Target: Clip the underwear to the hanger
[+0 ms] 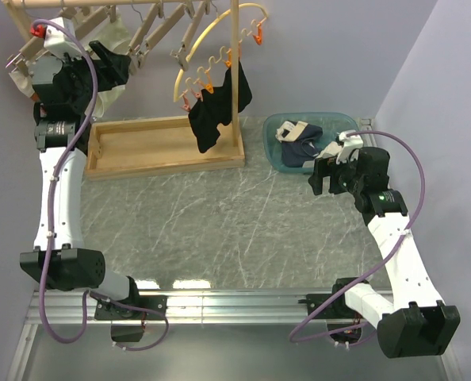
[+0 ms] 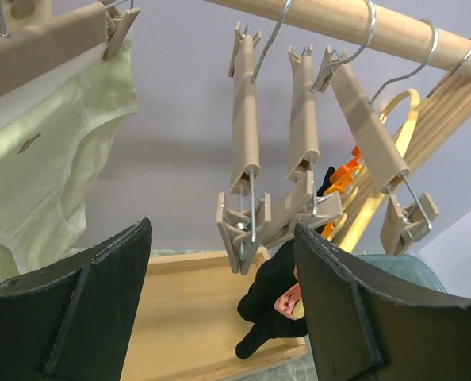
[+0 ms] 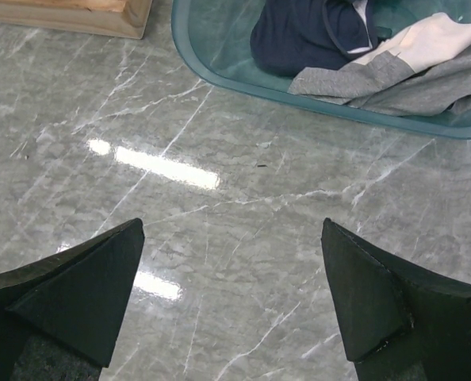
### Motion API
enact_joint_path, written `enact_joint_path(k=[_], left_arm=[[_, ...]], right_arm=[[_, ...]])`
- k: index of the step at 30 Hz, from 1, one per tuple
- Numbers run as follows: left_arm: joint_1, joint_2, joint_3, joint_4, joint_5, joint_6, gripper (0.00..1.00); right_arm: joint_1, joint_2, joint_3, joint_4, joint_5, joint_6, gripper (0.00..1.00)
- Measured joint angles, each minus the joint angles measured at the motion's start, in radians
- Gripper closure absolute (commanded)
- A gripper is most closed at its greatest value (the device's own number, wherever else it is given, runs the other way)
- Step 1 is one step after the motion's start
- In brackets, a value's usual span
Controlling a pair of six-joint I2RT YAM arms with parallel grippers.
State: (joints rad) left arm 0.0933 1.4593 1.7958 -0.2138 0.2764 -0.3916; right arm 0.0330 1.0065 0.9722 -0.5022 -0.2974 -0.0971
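The navy underwear (image 3: 299,36) lies bunched in a teal basin (image 3: 220,75) with a grey garment and a pale beige piece; it also shows in the top view (image 1: 302,151). Several light-wood hangers (image 2: 246,111) hang empty from a wooden rod, seen end-on, with clips (image 2: 239,230) at their lower ends. My left gripper (image 2: 224,294) is open and empty, raised just below these clips, at the rack in the top view (image 1: 112,59). My right gripper (image 3: 231,294) is open and empty over the marble, just short of the basin, as the top view (image 1: 323,176) shows.
Cream-white briefs (image 2: 45,143) hang clipped on a hanger to the left. A black garment (image 1: 216,111) hangs on orange pegs of a curved yellow hanger (image 1: 220,32). The rack's wooden tray base (image 1: 164,147) and post (image 1: 235,71) stand at the back.
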Motion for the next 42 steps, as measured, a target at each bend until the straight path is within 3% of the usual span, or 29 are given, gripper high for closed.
enact_joint_path(k=[14,20,24,27,32,36,42], left_arm=[[0.002,0.071,-0.01,0.061,0.023,-0.04,0.24],[0.002,0.126,0.004,0.083,0.052,-0.075,0.3],[0.002,0.146,0.004,0.095,0.068,-0.098,0.43],[0.002,0.146,0.005,0.119,0.079,-0.113,0.62],[0.002,0.146,0.006,0.156,0.085,-0.119,0.76],[0.002,0.146,0.015,0.168,0.078,-0.119,0.97],[0.002,0.146,0.061,0.185,0.055,-0.117,1.0]], right_arm=[[0.0,-0.004,-0.012,0.003,0.002,0.0,0.0],[0.0,-0.005,-0.017,0.005,0.011,0.0,0.0],[0.0,-0.006,-0.017,0.006,0.017,0.0,0.0],[-0.001,-0.006,-0.017,0.007,0.018,0.0,0.0],[-0.001,-0.006,-0.017,0.007,0.018,0.0,0.0],[-0.001,-0.006,-0.017,0.007,0.017,0.0,0.0],[-0.001,-0.006,-0.017,0.007,0.016,0.0,0.0]])
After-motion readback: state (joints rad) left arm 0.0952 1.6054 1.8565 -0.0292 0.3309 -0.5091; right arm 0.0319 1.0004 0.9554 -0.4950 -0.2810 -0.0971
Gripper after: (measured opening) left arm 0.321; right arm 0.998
